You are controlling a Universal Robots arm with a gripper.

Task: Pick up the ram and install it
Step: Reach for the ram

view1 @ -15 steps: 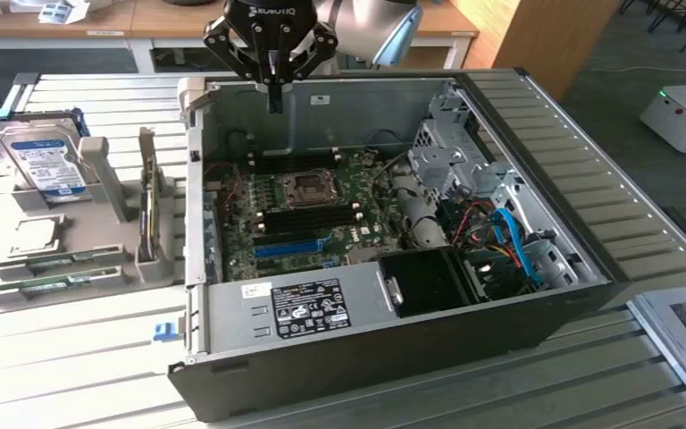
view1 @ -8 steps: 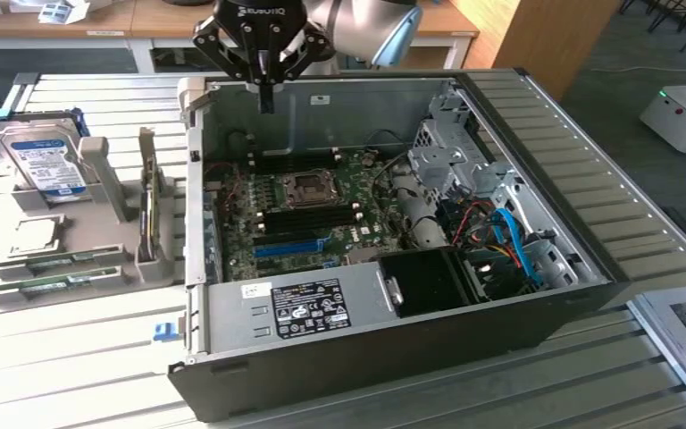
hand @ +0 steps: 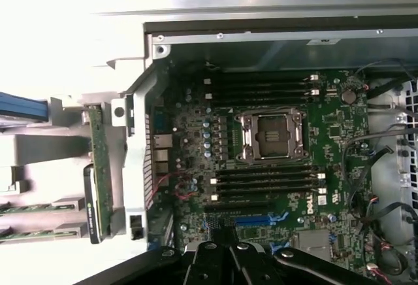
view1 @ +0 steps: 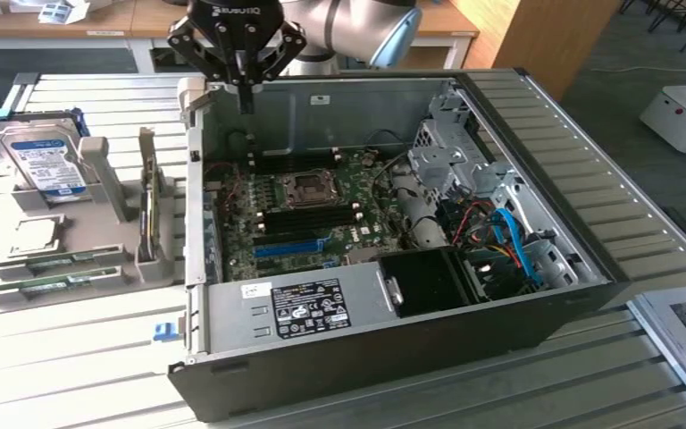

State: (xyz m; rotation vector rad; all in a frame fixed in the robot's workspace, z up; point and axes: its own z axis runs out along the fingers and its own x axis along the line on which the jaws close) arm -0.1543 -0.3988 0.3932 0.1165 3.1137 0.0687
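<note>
Green ram (view1: 60, 261) lies flat in a grey holder (view1: 10, 271) near the surface's (view1: 81, 357) edge on the exterior view's left, a second stick (view1: 57, 285) just beside it. The black pincer (view1: 246, 105) hangs closed above the open computer case's (view1: 379, 357) rim, well apart from the ram.

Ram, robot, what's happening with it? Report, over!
Gripper shut, empty, over the open computer case edge. Ram untouched in grey rack, exterior view's left. Nothing on it.
</note>
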